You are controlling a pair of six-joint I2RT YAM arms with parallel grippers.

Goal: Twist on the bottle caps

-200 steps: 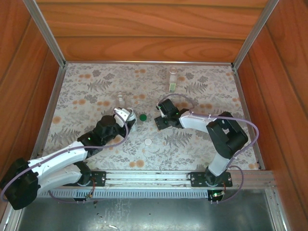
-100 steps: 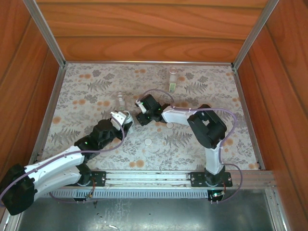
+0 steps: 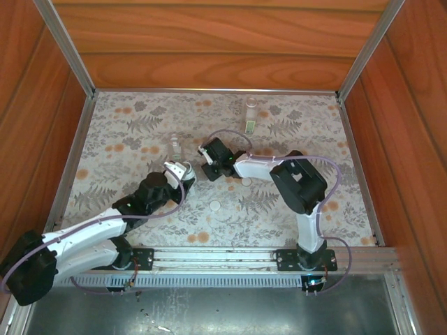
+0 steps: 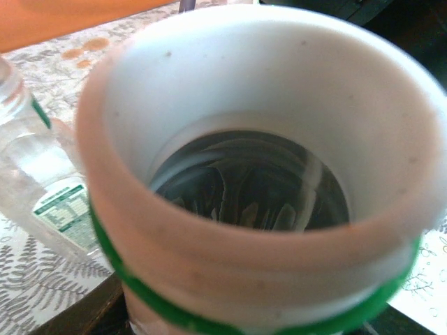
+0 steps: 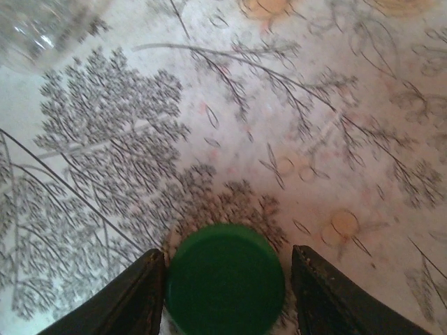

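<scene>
My table has a flowery cloth (image 3: 126, 132) and wood walls (image 3: 209, 42) round it; my left gripper (image 3: 180, 172) is closed on the white bottle (image 4: 265, 105), whose mouth has no cap; a clear bottle (image 4: 35, 167) stands just beside it; my right gripper (image 3: 207, 167) has a finger (image 5: 140, 293) on each side of the green cap (image 5: 225, 279) on the cloth; I cannot tell if it squeezes.
</scene>
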